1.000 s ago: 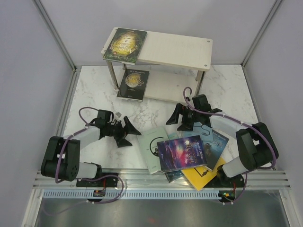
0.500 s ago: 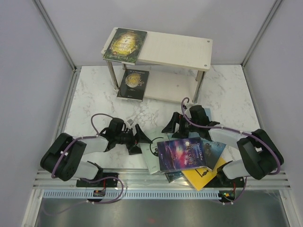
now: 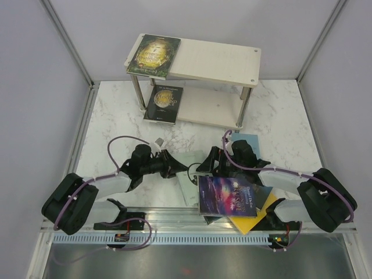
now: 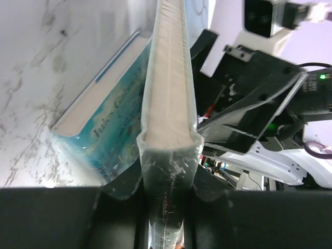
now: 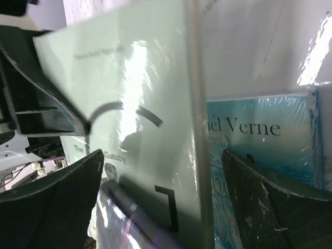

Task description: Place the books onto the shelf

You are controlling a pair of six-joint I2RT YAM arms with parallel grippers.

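Top camera looks down on the whole counter [image 3: 116,116]; both wrist cameras, facing each other, closely share the pale book [image 5: 140,104].

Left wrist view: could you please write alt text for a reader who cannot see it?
The left gripper clamps the edge of a pale book, seen edge-on with its pages showing. A teal book lies beside it on the marble table.
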